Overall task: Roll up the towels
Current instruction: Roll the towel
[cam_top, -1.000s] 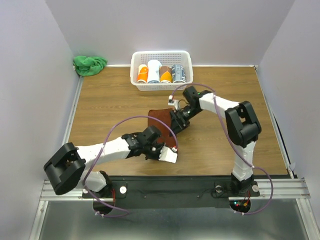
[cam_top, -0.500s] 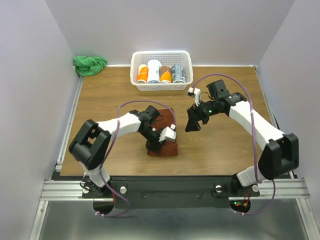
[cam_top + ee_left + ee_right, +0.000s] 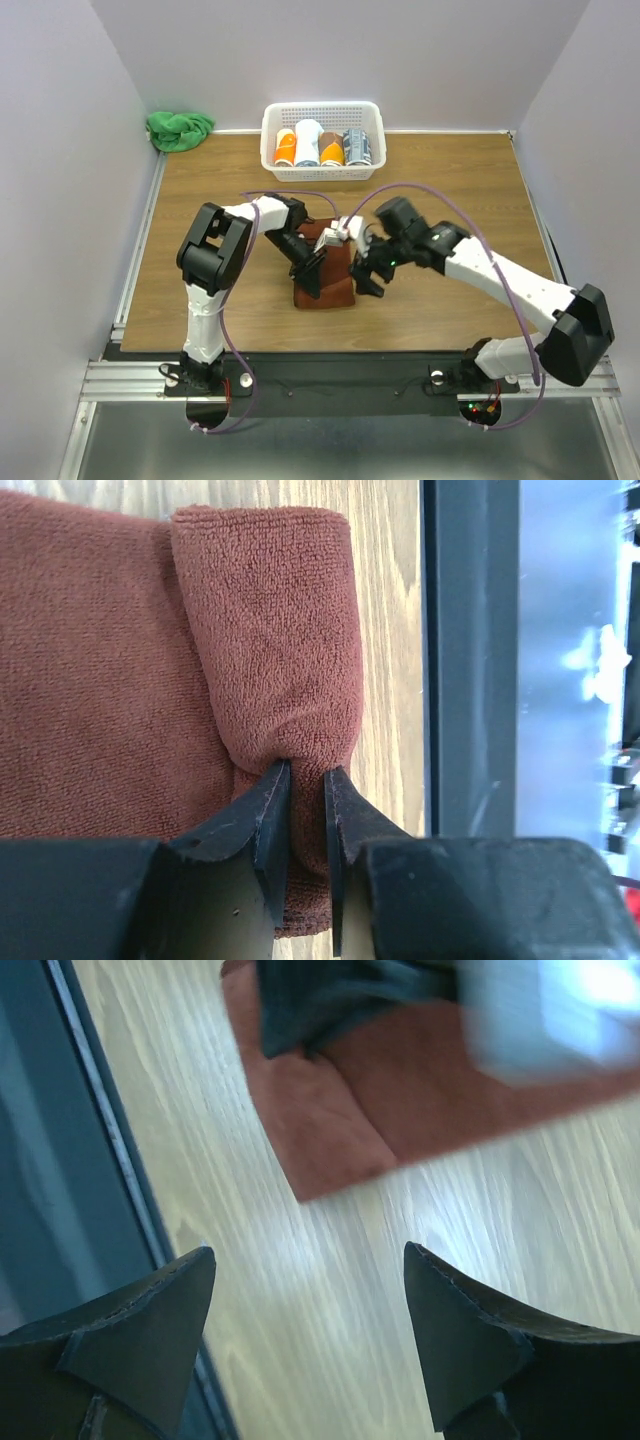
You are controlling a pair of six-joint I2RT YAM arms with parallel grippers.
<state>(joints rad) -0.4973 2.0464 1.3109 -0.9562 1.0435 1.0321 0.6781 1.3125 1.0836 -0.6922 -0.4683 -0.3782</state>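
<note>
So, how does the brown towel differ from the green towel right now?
The brown towel lies flat in the middle of the table, one edge rolled over; the green towel sits crumpled in the far left corner. The left tool pinches the brown towel's roll; nothing touches the green towel. Both lie outside the basket.

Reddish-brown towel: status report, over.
Left gripper pinching reddish-brown towel at its rolled edge. Right gripper open, empty, beside it. Green towel bunched in far corner. Nothing blocking.

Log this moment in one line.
left gripper: shut on reddish-brown towel fold | right gripper: open, beside it | green towel: bunched, far-left corner
</note>
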